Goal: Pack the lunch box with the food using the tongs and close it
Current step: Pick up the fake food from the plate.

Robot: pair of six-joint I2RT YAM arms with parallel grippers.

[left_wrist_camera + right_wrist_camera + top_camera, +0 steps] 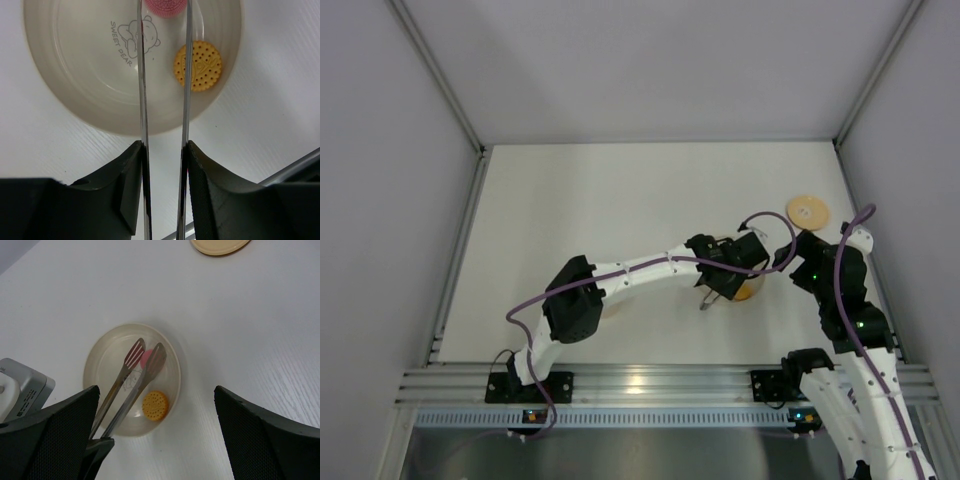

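Left end effector (164,150) clamps slim silvery metal tongs (155,362) by both arms, jaws drawn close. Tong tips straddle pink round food piece (165,6) in pale translucent round plate (75,85); contact unclear. Step in hand, by look: pinching pink piece for transfer. Next move calls for firm squeeze, straight lift, carry to lunch box. Orange round dotted biscuit (197,65) lies just beside tongs, same plate. Right end effector (157,440) wide open, empty, right of plate, may crowd lift path. Flat round tan wooden lid (807,210) on white worktop (600,200), apart from plate. Steel pot not visible in any view.
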